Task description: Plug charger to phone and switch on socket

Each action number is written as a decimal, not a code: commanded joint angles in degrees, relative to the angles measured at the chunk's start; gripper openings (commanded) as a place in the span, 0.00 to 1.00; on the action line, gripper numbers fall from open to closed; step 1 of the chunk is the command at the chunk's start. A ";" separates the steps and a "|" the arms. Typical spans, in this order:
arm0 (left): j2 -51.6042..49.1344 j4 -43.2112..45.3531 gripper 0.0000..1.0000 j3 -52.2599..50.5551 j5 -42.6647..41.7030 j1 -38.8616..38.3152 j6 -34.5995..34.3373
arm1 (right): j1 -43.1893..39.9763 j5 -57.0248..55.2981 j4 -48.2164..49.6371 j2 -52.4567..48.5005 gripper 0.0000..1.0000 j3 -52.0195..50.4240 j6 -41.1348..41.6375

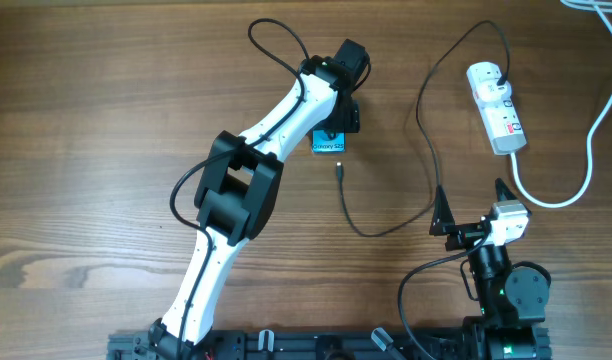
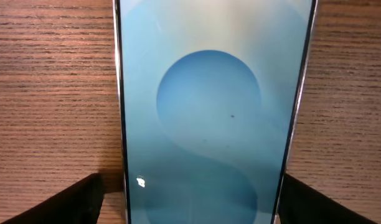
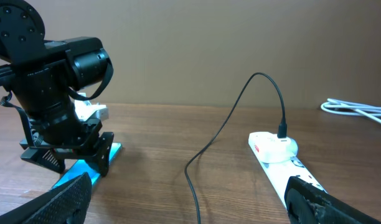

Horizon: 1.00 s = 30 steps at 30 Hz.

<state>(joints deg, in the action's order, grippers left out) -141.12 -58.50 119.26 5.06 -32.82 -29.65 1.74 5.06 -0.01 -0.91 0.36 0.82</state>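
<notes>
The phone [image 1: 328, 144] lies flat on the wood table, cyan with a white strip. In the left wrist view its screen [image 2: 209, 112] fills the middle of the frame. My left gripper [image 1: 338, 112] is right above it, open, with one finger on each long side [image 2: 192, 180]. The charger cable [image 1: 426, 90] runs from its white plug [image 1: 483, 74] in the socket [image 1: 498, 115] to its black connector tip [image 1: 339, 170], which lies loose just below the phone. My right gripper [image 1: 470, 190] is open and empty at the front right. In its view [image 3: 190, 193] the cable [image 3: 209, 149] lies ahead between the fingers.
The socket's thick white cord [image 1: 586, 150] loops off the right edge and shows in the right wrist view [image 3: 358, 111]. The socket [image 3: 290, 174] lies ahead right of my right gripper. The left arm and the phone [image 3: 114, 150] are ahead left.
</notes>
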 commanded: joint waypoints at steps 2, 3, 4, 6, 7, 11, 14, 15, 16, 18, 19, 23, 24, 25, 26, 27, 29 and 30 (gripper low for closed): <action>-2.21 -0.02 0.82 -0.17 -0.50 0.48 -0.63 | 0.28 -0.52 0.13 0.26 1.00 -0.04 0.70; -2.21 0.02 0.81 -0.17 -0.50 0.48 -0.63 | 0.28 -0.52 0.13 0.26 1.00 -0.04 0.70; -2.21 0.04 0.80 -0.15 -0.50 0.48 -0.63 | 0.28 -0.52 0.13 0.26 1.00 -0.04 0.72; -2.21 -0.02 0.79 -0.15 -0.50 0.48 -0.63 | 0.28 -0.52 0.13 0.26 1.00 -0.04 0.72; -2.21 -0.04 0.79 -0.15 -0.50 0.48 -0.63 | 0.28 -0.52 0.13 0.26 1.00 -0.04 0.72; -2.14 -0.33 0.78 -0.15 -0.52 0.48 -0.83 | 0.28 -0.52 0.13 0.26 1.00 -0.04 0.72; -2.14 -0.48 0.74 -0.15 -0.52 0.48 -0.81 | 0.28 -0.52 0.13 0.26 1.00 -0.04 0.70; -2.14 -0.46 0.72 -0.15 -0.52 0.48 -0.81 | 0.28 -0.52 0.13 0.26 1.00 -0.04 0.70; -2.14 -0.48 0.72 -0.11 -0.52 0.48 -0.81 | 0.28 -0.52 0.13 0.26 1.00 -0.04 0.72; -2.14 -0.63 0.72 -0.11 -0.52 0.48 -0.83 | 0.28 -0.52 0.13 0.26 1.00 -0.04 0.70; -2.14 -0.74 0.72 -0.11 -0.55 0.48 -0.81 | 0.28 -0.52 0.13 0.26 1.00 -0.04 0.72; -1.81 -1.31 0.71 -0.04 -0.52 0.48 -0.81 | 0.28 -0.52 0.13 0.26 1.00 -0.04 0.72; -1.25 -1.51 0.71 0.00 -0.52 0.48 -0.83 | 0.28 -0.52 0.13 0.26 1.00 -0.04 0.72; -0.63 -1.60 0.70 0.00 -0.52 0.48 -0.81 | 0.28 -0.52 0.13 0.26 1.00 -0.04 0.72; 0.35 -1.60 0.70 0.00 -0.52 0.48 -0.81 | 0.28 -0.52 0.13 0.26 1.00 -0.04 0.70; 1.27 -1.60 0.70 0.00 -0.52 0.48 -0.83 | 0.28 -0.52 0.13 0.26 1.00 -0.04 0.70; 3.32 -2.08 0.70 0.00 -0.63 0.48 -0.83 | 0.28 -0.52 0.13 0.26 1.00 -0.04 0.70; 3.82 -2.36 0.70 0.00 -1.05 0.48 -0.83 | 0.28 -0.52 0.13 0.26 1.00 -0.04 0.72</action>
<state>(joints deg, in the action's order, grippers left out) -140.90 -60.07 119.26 4.78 -32.64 -29.69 1.74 5.06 -0.01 -0.91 0.36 0.82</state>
